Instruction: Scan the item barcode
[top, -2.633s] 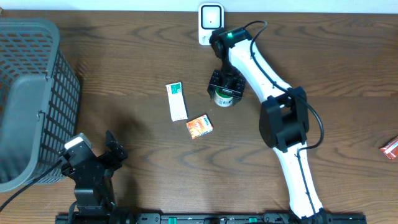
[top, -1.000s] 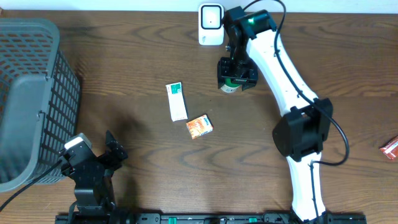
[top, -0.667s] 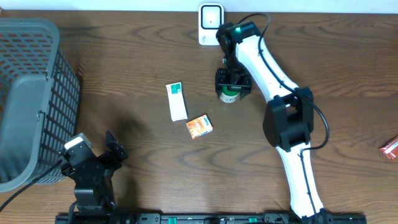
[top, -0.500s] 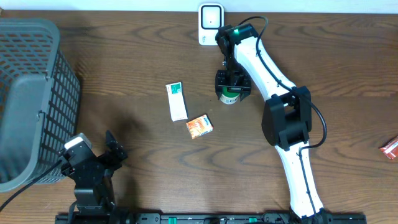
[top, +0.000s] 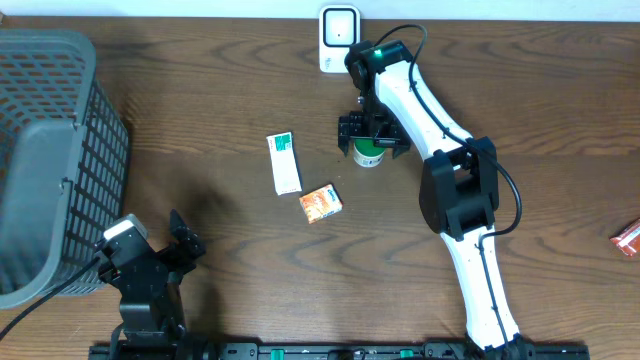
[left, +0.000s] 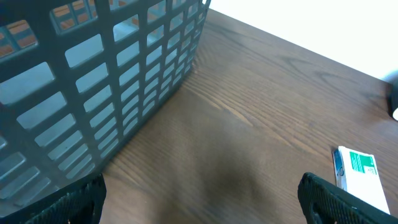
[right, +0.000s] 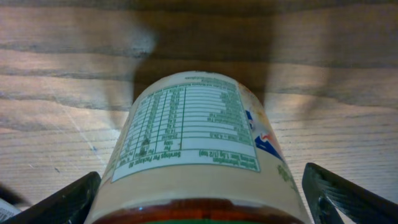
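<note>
The right gripper, black and two-fingered on a glossy white arm, stands released in the upper middle of the overhead view. Its jaws are spread to either side of a small round jar with a green lid, and neither presses on it. In the right wrist view the two dark, blunt fingertips sit in the lower corners. The jar fills the middle between them: a smooth cylinder wrapped in a cream paper label printed with a green-lined nutrition table. A red band and a sliver of green show at the bottom edge. The jar stands on a dark brown table with a streaked wood grain.

Just above the jar, at the top edge of the overhead view, is a white, rounded-rectangle barcode scanner. To the jar's left lies a flat, oblong white carton with a green end. Just below and to the right of the carton is a small orange cardboard box. A red packet shows at the far right edge.

The left gripper sits at the lower left, also spread open and holding nothing. A grey plastic basket with a lattice wall fills the left edge. In the left wrist view its square-holed side takes up the upper left.
</note>
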